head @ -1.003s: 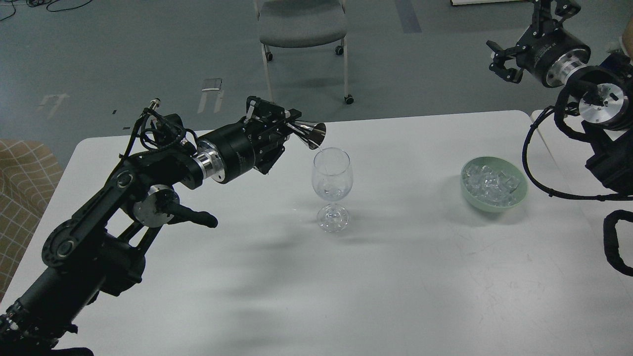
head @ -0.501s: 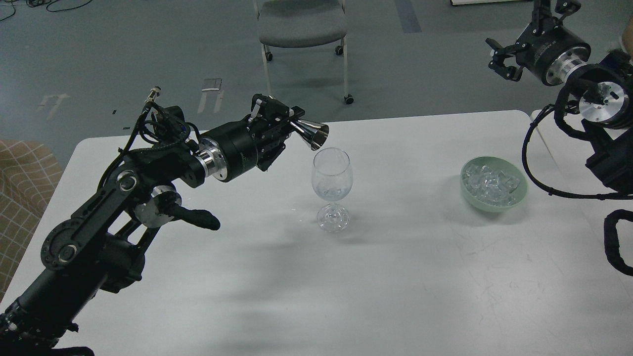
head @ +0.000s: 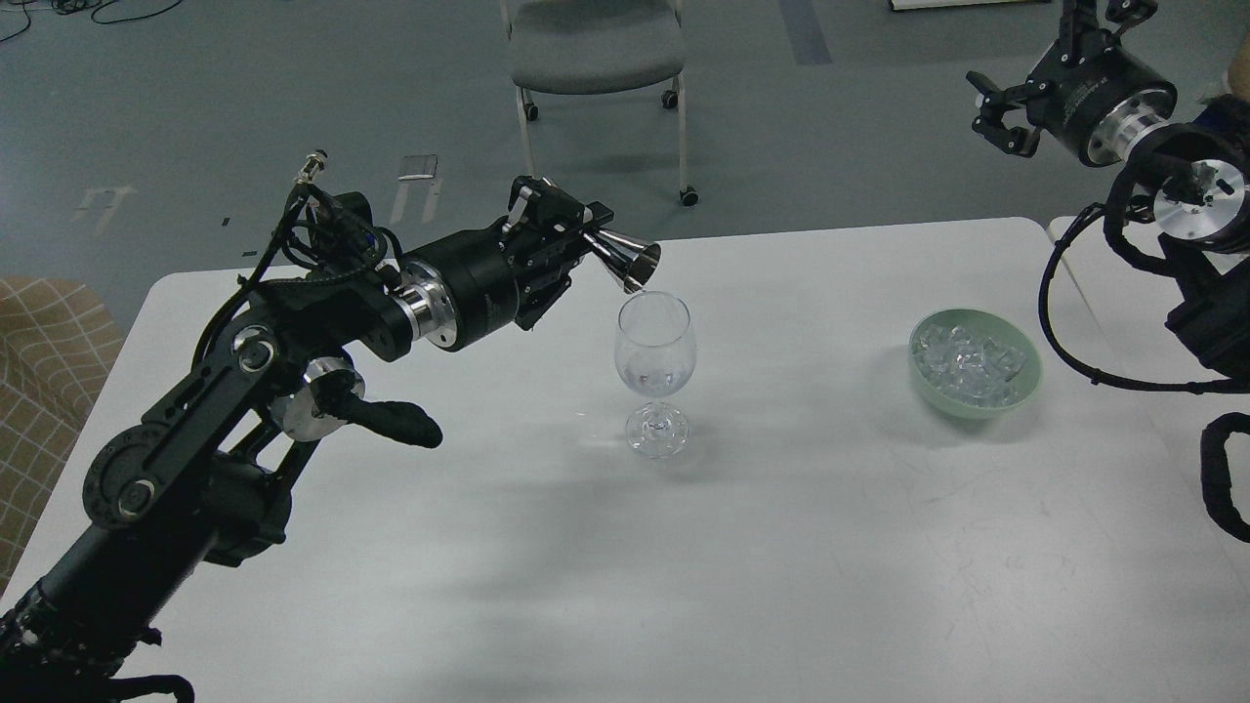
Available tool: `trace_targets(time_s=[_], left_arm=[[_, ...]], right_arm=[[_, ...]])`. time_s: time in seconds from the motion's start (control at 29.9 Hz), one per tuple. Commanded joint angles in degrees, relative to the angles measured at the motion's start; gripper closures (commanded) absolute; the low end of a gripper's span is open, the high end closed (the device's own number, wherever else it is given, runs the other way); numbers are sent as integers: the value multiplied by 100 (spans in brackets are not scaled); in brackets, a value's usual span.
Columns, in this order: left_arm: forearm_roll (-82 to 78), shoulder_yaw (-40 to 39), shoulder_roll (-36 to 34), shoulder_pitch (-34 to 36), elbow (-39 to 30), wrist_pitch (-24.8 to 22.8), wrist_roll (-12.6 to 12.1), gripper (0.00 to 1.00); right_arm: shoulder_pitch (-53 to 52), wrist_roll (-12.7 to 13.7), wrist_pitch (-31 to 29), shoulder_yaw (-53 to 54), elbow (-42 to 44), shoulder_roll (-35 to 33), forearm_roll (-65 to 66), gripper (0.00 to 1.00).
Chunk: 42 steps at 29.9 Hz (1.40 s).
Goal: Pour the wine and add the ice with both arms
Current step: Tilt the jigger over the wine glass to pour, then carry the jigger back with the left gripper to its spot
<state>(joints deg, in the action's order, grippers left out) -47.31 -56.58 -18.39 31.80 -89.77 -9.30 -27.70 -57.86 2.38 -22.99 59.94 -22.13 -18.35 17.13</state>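
Note:
A clear wine glass (head: 655,369) stands upright near the middle of the white table (head: 684,547). My left gripper (head: 582,232) is shut on a silver metal jigger (head: 628,262), tipped with its mouth just above the glass's left rim. No stream shows from the jigger. Clear ice cubes (head: 972,361) fill a pale green bowl (head: 1016,392) at the right of the table. My right gripper (head: 998,109) hangs high at the upper right, well above and behind the bowl, with its prongs spread and empty.
A grey wheeled chair (head: 596,49) stands on the floor behind the table. A tan checked seat (head: 39,361) sits at the left edge. A second white surface (head: 1123,293) adjoins the table at the right.
My left gripper has lifted slightly up and right with the jigger. My right gripper has risen a little.

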Motion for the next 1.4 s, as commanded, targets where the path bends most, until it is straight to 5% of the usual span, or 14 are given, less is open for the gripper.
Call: trace_targets(time_s=[0.0,0.64,0.94,1.07,1.37], left_arm=[[55,-89,-24,-217,3,-10,45,100],[2497,-2495,-33,-1271,442,-28,185,100],[4324,-3859,-42,-1764,1786,-28,510,100],[4765,-3913,-33,-1914,2296,-37,827,100],[4845,-3895,81,-1923,3272,-230,1064,100]], right_arm=[[3,0,-12,-8,7,-72,1,0],[143,0,49,-79,68,-72,45,0],[205,26,76,-79,68,-72,45,0],[187,26,85,-79,68,-81,45,0],[170,44,190,-88,33,-72,45,0]])
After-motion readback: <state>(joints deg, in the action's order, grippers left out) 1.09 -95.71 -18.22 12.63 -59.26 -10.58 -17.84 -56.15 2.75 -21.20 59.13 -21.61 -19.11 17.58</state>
